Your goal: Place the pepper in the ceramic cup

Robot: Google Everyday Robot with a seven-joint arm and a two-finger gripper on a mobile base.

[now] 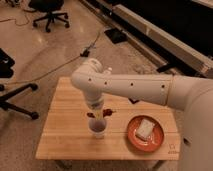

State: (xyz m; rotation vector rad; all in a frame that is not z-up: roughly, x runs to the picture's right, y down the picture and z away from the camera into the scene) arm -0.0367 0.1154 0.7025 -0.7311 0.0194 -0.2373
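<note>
The ceramic cup (98, 128) is small, round and pale, and stands upright near the front middle of the wooden table (65, 140). My gripper (98, 114) points straight down directly above the cup's rim. It is opening around the pepper (108, 112). The pepper is slim and pale yellow, and is in the gripper just above the cup. The white arm hides the gripper's upper part.
A red-orange plate (134, 140) holding a pale square item (144, 128) sits at the table's right front. A white bottle's top (107, 71) shows behind the arm. Office chairs (48, 12) and cables lie on the floor beyond the table.
</note>
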